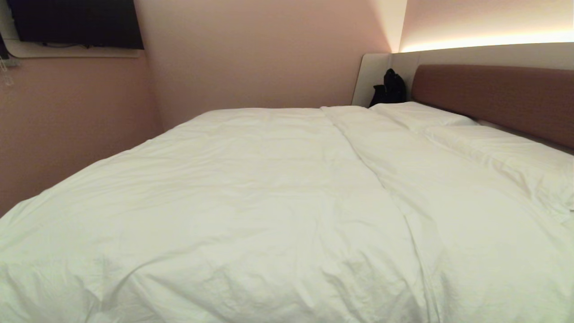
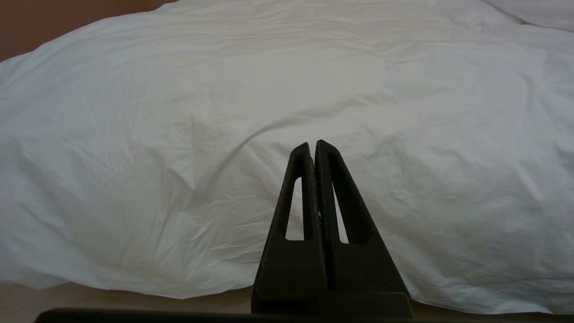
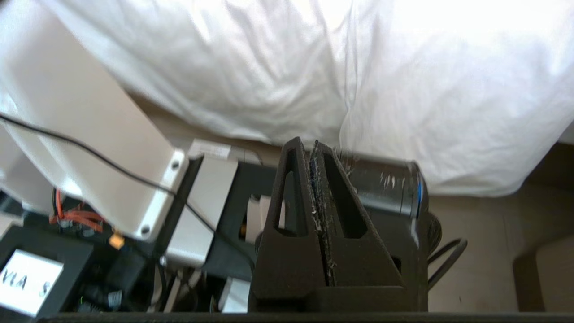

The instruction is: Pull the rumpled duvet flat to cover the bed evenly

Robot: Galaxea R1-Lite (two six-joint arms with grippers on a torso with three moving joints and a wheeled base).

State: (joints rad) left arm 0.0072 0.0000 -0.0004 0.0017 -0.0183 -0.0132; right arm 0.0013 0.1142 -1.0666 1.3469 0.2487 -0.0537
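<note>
Head view: puffy white wrinkled duvet (image 1: pixel 251 202) spread over wide low bed (image 1: pixel 493 96); flat white pillows (image 1: pixel 493 148) at two o'clock; pink walls (image 1: pixel 251 54). Left gripper (image 2: pixel 312 146) and right gripper (image 3: pixel 306 144) pinched closed, empty.

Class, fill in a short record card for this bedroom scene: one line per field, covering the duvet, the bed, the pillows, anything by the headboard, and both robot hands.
duvet: white duvet, spread over most of the bed, lightly wrinkled
bed: headboard reddish-brown
pillows: two white pillows lying flat by the headboard
other item: black bag in the far corner
left hand: left hand shut, empty, pointing at the duvet's near edge
right hand: right hand shut, empty, above the robot's base
</note>
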